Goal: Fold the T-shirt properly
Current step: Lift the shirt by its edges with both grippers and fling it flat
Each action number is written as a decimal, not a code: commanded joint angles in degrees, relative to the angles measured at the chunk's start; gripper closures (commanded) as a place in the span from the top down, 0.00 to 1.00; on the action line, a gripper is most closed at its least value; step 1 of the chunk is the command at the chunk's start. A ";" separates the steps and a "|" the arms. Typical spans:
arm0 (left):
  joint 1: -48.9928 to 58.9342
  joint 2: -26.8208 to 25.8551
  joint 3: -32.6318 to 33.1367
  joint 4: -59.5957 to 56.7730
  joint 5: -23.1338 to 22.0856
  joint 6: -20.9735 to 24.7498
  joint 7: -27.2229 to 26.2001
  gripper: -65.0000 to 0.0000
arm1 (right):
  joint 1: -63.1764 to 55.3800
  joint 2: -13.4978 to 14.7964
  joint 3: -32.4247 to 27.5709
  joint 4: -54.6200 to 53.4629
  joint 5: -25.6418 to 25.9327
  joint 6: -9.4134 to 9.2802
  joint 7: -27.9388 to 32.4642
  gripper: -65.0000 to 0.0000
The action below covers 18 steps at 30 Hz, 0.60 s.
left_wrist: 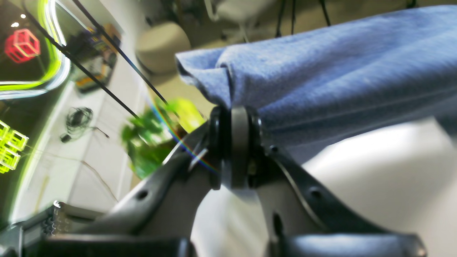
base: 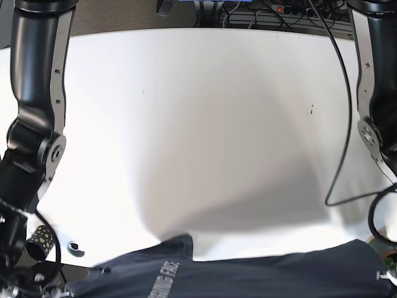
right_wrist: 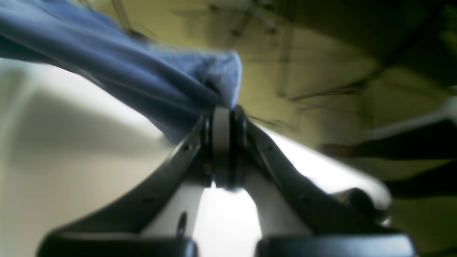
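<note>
Both pincers pinch the shirt. We see the left pincer pressed together on a bunched edge of the shirt; the cloth rises from its tips and stretches away to the right, lifted off the white table below. The right pincer is likewise clamped on a shirt corner, cloth running off up and left from the tips, blurred. In the base view the shirt shows dark, spread along the near table edge between the arms, light lettering left of centre; pincers themselves hidden there.
</note>
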 commanded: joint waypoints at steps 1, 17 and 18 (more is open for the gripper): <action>1.68 -0.75 -0.24 4.92 -0.15 0.34 -0.93 0.00 | -1.07 2.18 1.33 0.99 1.76 -0.05 0.30 0.00; 42.12 2.32 -9.82 24.52 -0.32 0.26 -0.06 0.00 | -42.13 2.44 12.32 16.55 8.70 -0.05 0.30 0.00; 44.23 3.20 -11.05 24.61 -0.32 0.17 -0.06 0.00 | -44.41 2.44 12.85 16.73 8.79 -0.05 0.30 0.00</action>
